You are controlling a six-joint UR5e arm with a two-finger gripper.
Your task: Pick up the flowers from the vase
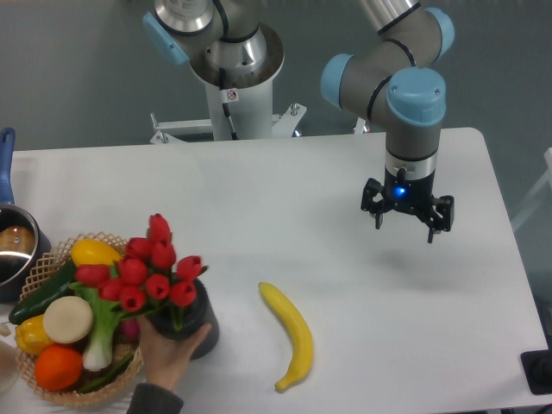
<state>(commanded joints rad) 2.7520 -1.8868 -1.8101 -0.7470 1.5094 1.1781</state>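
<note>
The flowers (147, 272), a bunch of red tulip buds with green stems, stand in the dark ribbed vase (194, 321) at the table's front left. A person's hand (168, 349) holds the vase from below. My gripper (405, 226) hangs over the right half of the table, far to the right of the flowers and above the surface. Its fingers (431, 231) are spread apart with nothing between them.
A yellow banana (291, 332) lies on the table between vase and gripper. A wicker basket (52, 259) of produce stands at the left, touching the flowers. A steel pot (13, 246) with a blue handle sits at the left edge. The arm's base (233, 60) is at the back.
</note>
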